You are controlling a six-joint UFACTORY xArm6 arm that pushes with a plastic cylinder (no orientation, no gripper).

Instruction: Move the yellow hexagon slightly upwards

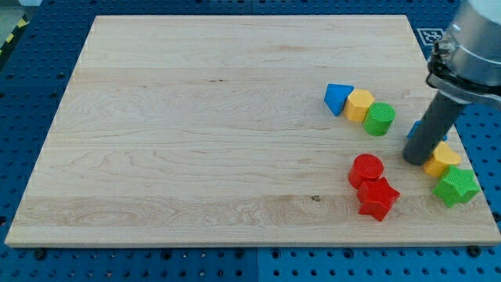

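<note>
The yellow hexagon [360, 104] lies at the board's right, in a touching row between a blue triangle [337, 98] on its left and a green cylinder [380, 118] on its lower right. My tip [418, 160] rests on the board to the lower right of that row, apart from the hexagon. The tip stands against a second yellow block [445, 159], whose shape I cannot make out. A blue block [414, 129] is mostly hidden behind the rod.
A red cylinder [366, 169] and a red star [378, 198] touch each other left of the tip. A green star [457, 186] sits below the second yellow block, near the wooden board's [196, 141] right edge.
</note>
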